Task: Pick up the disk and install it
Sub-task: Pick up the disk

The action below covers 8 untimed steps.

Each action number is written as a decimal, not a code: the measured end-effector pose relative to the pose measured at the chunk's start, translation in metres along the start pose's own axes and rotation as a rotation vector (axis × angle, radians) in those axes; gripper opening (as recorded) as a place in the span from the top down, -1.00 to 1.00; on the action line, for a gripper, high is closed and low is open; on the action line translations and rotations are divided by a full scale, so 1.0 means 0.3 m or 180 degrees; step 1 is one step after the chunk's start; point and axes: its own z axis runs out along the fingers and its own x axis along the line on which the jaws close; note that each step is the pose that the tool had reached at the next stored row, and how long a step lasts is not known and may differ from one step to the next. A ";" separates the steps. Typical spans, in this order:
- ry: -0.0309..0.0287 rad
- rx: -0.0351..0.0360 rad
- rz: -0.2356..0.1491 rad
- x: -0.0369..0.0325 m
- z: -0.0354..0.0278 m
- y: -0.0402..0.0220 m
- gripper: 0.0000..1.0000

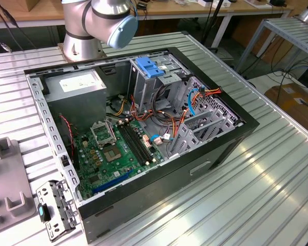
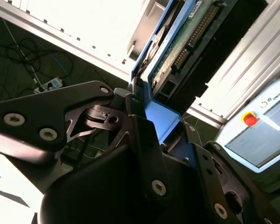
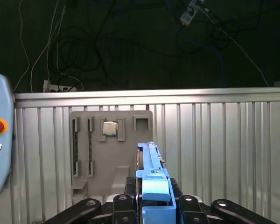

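The pick-up is judged done: the disk [image 3: 149,161] is clamped edge-on by its blue rails in the closed gripper [image 3: 154,193], raised off the table [image 3: 224,149] near the grey parts tray [image 3: 84,140]. Installation into the computer case [image 1: 159,189] beside that tray is left undone.

Even bright light; blown-out glare on ribbed table [image 2: 84,23]

PC case [image 1: 143,205] on table [image 1: 262,195], arm base [image 1: 79,43] behind; tray [image 1: 5,205] at exterior view's left; disk [image 3: 151,163] in tool [image 3: 154,201].
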 end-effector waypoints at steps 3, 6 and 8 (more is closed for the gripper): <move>0.0000 0.0000 0.0000 0.000 0.000 -0.015 0.25; 0.0000 0.0000 0.0000 -0.001 0.000 -0.036 0.25; 0.0000 0.0000 0.0000 -0.001 0.000 -0.050 0.25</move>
